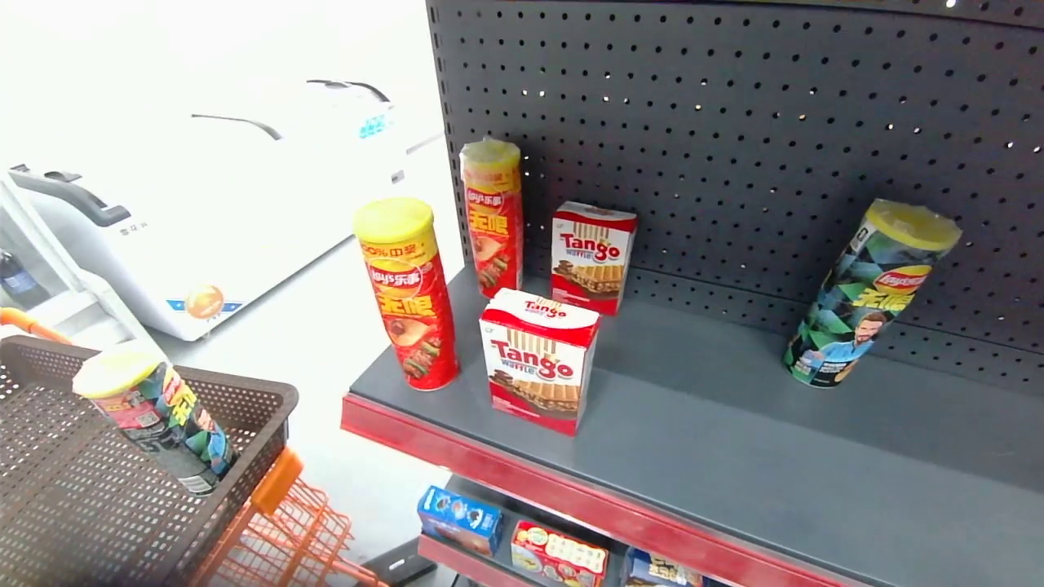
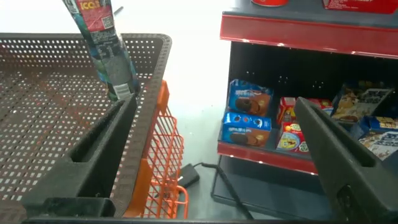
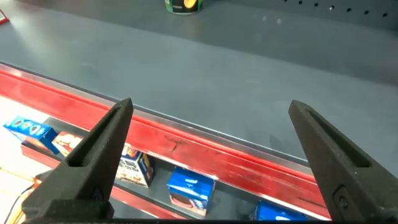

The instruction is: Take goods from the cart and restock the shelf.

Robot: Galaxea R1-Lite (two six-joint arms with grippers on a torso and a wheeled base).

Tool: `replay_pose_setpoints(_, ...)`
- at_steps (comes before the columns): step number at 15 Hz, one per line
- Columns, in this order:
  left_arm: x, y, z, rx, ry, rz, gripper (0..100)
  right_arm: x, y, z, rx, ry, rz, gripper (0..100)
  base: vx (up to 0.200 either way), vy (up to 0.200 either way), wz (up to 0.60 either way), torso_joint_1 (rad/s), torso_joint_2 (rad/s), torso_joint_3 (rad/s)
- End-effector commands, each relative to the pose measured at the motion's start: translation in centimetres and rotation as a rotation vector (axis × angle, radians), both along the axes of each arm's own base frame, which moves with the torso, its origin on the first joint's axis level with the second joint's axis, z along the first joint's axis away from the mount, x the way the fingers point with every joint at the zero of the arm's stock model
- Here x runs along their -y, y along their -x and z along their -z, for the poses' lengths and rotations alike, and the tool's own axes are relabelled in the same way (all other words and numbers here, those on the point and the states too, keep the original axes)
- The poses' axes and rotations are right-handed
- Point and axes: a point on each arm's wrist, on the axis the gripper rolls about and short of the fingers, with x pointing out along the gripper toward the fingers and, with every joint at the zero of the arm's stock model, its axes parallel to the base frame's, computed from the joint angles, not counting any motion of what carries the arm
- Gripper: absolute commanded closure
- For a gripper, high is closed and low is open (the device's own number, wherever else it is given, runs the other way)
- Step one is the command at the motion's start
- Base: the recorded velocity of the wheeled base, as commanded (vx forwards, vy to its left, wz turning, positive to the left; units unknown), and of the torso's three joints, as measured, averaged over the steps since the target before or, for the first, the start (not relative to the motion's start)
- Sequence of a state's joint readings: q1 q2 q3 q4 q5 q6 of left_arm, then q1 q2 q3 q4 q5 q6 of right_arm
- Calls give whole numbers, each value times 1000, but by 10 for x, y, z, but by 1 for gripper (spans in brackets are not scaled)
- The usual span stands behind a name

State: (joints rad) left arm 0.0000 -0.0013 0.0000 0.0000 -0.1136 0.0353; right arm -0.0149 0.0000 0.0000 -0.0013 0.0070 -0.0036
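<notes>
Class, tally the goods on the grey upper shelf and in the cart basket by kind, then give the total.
Red chip cans: 2
Wafer boxes: 2
Dark patterned chip cans: 2
Total: 6

Head overhead, wrists low, common shelf [image 1: 734, 440]

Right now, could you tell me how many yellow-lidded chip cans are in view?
4: the front red can and rear red can at the shelf's left end, the dark shelf can toward its right, and the cart can standing in the basket.
</notes>
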Motion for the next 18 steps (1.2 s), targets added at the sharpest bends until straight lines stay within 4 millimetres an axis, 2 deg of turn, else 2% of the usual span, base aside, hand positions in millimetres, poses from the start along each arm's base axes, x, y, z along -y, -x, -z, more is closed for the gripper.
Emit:
replay_pose_setpoints(1, 0, 0, 0, -1, 0, 0, 0, 0, 0, 0, 0, 1, 0, 0, 0, 0, 0, 0, 0, 0)
replay_pose_setpoints(8, 0, 0, 0, -1, -3, 1, 0, 0, 0, 0, -1, 2, 0, 0, 0, 0, 0, 0, 0, 0)
replay_pose_setpoints(11, 0, 0, 0, -1, -1, 0, 0, 0, 0, 0, 0, 1, 0, 0, 0, 0, 600, 1, -4, 6)
replay_pose_setpoints(18, 0, 0, 0, -1, -1, 0, 0, 0, 0, 0, 0, 1, 1, 0, 0, 0, 0, 0, 0, 0)
